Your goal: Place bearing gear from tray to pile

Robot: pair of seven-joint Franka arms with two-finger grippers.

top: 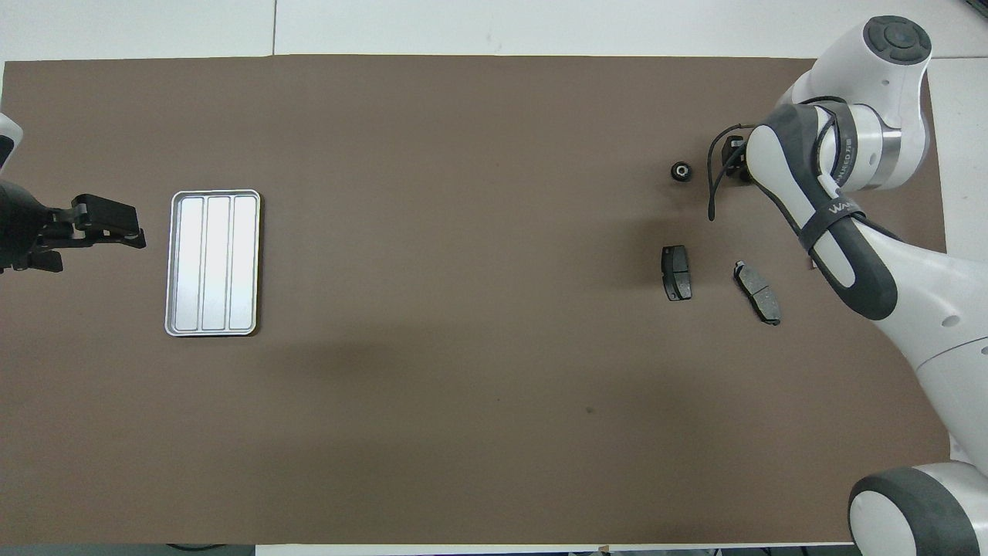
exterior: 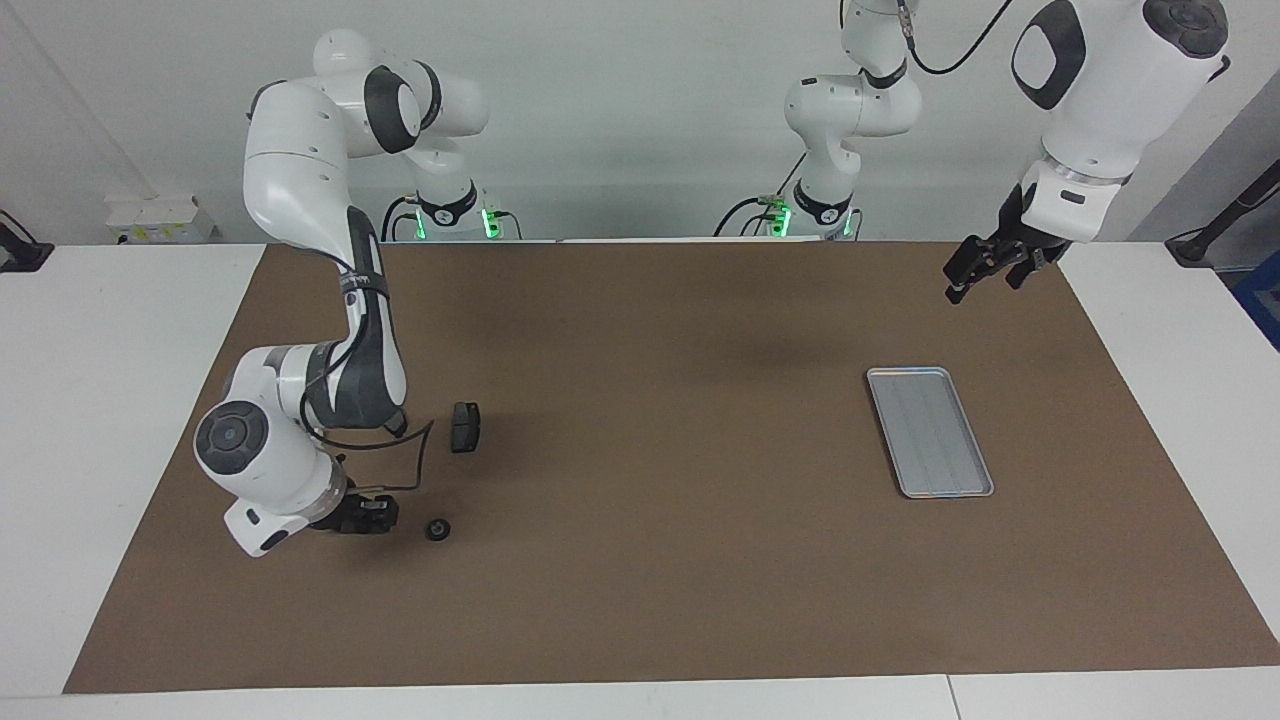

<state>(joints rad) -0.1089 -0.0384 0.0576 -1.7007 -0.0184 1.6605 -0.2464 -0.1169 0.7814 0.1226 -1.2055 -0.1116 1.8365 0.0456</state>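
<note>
The bearing gear is a small, dark, round part, black around the outside with a paler ring at its centre in the overhead view; it lies flat on the brown mat that covers the table, toward the right arm's end and well apart from the tray. It rests alone, free of any grip, just beside the right gripper, which sits low over the mat with a narrow gap between it and the gear; whether its jaws are released or clenched cannot be told from either view. Two dark grey brake pads lie nearer to the robots than the gear: one brake pad is a short, blocky rectangle, and the other brake pad lies slantwise beside it, closer to the right arm's end of the table. The tray is a flat silver-grey rectangle with rounded corners, a raised rim and lengthwise grooves, and nothing lies in it. The left gripper hangs in the air over the mat at the left arm's end, jaws released and holding nothing, that arm waiting.
</note>
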